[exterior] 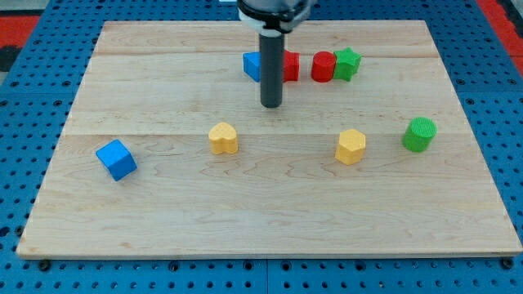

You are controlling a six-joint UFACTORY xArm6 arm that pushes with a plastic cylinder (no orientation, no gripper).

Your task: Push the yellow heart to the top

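Note:
The yellow heart (223, 138) lies a little left of the board's middle. My tip (270, 104) stands above and to the right of it, apart from it, just below a blue block (252, 65) and a red block (289, 66) that the rod partly hides. A yellow hexagon block (351, 146) lies to the right of the heart.
A red cylinder (324, 66) and a green star (346, 63) sit near the top, right of the rod. A green cylinder (419, 134) lies at the right. A blue cube (116, 159) lies at the left. The wooden board (163, 220) ends in blue pegboard.

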